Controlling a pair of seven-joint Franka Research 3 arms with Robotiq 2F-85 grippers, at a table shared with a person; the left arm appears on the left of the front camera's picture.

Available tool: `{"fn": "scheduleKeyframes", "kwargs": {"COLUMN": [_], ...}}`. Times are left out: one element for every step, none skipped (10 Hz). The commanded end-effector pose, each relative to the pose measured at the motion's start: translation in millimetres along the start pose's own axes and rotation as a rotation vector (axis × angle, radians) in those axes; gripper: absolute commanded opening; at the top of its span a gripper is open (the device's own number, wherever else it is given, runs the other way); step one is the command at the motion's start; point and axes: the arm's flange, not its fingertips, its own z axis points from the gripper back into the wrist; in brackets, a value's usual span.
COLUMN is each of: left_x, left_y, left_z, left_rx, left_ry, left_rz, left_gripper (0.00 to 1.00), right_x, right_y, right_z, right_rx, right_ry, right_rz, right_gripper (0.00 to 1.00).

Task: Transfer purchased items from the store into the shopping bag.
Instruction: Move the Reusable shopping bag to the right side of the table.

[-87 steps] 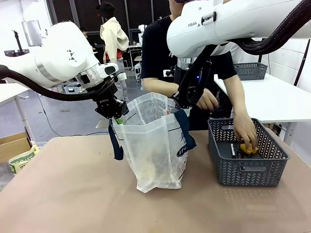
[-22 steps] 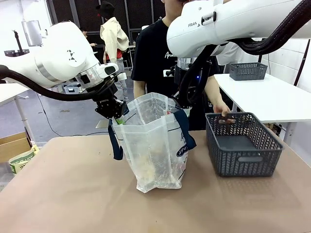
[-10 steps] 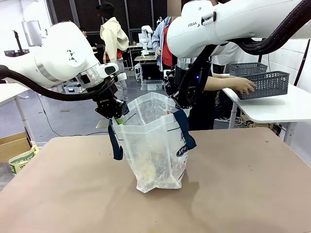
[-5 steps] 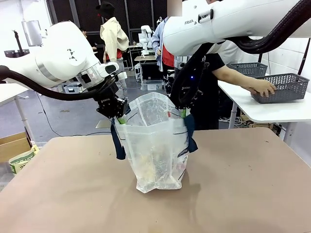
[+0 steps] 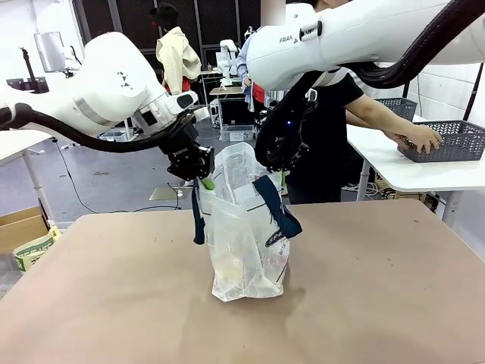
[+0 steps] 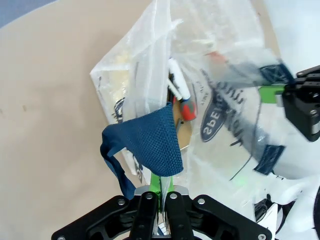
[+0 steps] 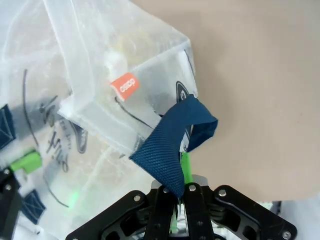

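You see the shopping bag (image 5: 246, 243) standing on the brown table (image 5: 379, 303), near its middle, between the two arms. It is a translucent white plastic tote, thin and wrinkled, drawn tall and narrow toward the top. On its side there is navy script and a round navy logo. Its handles (image 6: 150, 145) are navy woven straps with a coarse, mesh-like surface, and each one hangs in a loose loop just beside a gripper.

The left gripper (image 5: 201, 179) has its green pads pressed together on the rim of the bag at the robot's left side, where one strap joins the plastic. The right gripper (image 5: 274, 164) pinches the opposite rim in the same way, with its jaws closed on the plastic next to the other strap.

Through the open mouth you can see the purchased items (image 6: 182, 100) low inside the bag: a red-orange piece, a white pen-like stick, and something pale yellow behind the plastic.
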Motion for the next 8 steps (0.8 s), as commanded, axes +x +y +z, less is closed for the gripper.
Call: {"fn": "scheduleKeyframes", "kwargs": {"left_x": [16.3, 20.6, 17.9, 11.8, 11.8, 11.8, 16.0, 14.1], "left_y": [-7.5, -7.0, -5.7, -7.4, -7.4, -7.4, -8.1, -11.7], "left_z": [-11.5, -17.9, -17.8, -13.3, -13.3, -13.3, -17.4, -14.7], "left_rx": [-0.048, -0.071, -0.085, -0.031, -0.031, -0.031, -0.046, -0.086], "left_ry": [-0.003, 0.01, 0.021, 0.009, 0.009, 0.009, 0.013, 0.005], "left_rz": [0.01, 0.013, 0.004, 0.001, 0.001, 0.001, 0.005, -0.098], "left_gripper": [0.0, 0.0, 0.0, 0.0, 0.0, 0.0, 0.0, 0.0], "right_x": [9.0, 12.2, 12.0, 8.6, 8.6, 8.6, 9.8, 10.0], "right_y": [6.9, 5.1, 4.2, 4.5, 4.5, 4.5, 5.0, 4.8], "right_z": [-5.3, -7.0, -6.8, -3.3, -3.3, -3.3, -3.8, -0.2], "right_rx": [0.034, 0.044, 0.056, 0.022, 0.022, 0.022, 0.029, 0.054], "right_ry": [-0.014, -0.03, -0.029, -0.009, -0.009, -0.009, -0.012, -0.028], "right_rz": [-0.043, -0.058, -0.049, -0.021, -0.021, -0.021, -0.023, -0.056], "right_gripper": [0.0, 0.0, 0.0, 0.0, 0.0, 0.0, 0.0, 0.0]}}
